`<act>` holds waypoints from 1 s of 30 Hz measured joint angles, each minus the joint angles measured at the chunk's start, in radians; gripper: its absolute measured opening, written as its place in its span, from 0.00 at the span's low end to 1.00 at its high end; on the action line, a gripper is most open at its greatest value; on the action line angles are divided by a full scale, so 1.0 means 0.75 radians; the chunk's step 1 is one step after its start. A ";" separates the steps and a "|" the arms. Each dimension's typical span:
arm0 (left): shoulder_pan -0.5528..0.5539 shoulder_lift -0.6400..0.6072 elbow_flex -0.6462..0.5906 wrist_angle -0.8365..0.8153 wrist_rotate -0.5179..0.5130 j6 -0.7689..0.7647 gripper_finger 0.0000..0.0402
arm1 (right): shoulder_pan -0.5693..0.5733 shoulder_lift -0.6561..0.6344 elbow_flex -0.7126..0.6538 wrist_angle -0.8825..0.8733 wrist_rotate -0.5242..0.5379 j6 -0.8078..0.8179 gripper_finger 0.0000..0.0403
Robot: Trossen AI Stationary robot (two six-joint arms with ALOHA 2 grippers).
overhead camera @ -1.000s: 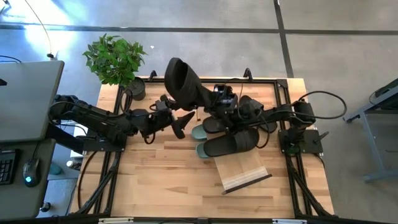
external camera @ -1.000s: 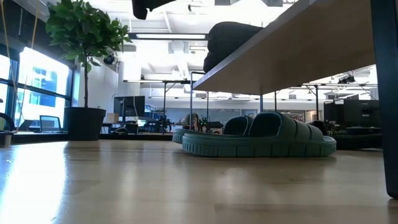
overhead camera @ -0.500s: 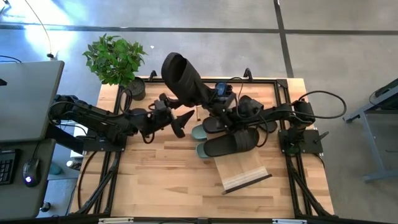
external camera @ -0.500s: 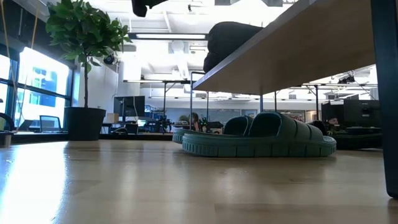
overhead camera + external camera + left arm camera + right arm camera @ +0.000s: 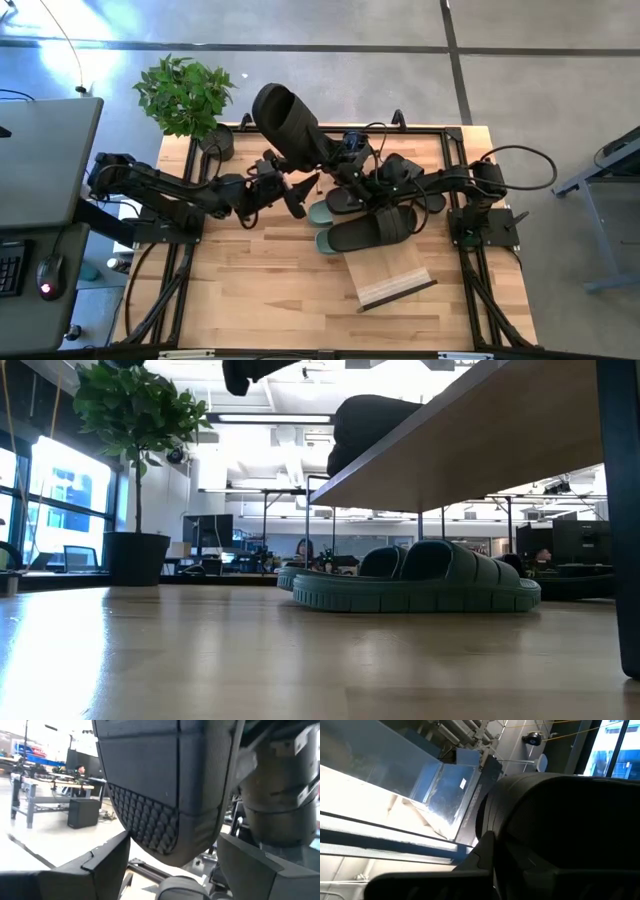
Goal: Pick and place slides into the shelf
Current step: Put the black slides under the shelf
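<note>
Above the counter [image 5: 250, 290], the right gripper [image 5: 335, 160] is pinching a black slide [image 5: 285, 125]; the left gripper [image 5: 297, 195], spread, is waiting beside. Another slide [image 5: 372, 230] is lying on the shelf [image 5: 395, 275], green ones [image 5: 415, 585] beneath.

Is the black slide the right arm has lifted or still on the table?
Lifted: the black slide rides up in the right gripper, above the table.

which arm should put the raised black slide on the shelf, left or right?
Left, probably. The right gripper is shut on the raised black slide, and its arm runs just beside the shelf. But the left gripper hangs open below the slide, ready to take it.
</note>
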 joint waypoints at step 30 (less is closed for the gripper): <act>0.008 0.071 0.099 -0.002 -0.220 0.036 0.64 | -0.015 0.001 0.000 0.005 -0.046 0.003 0.00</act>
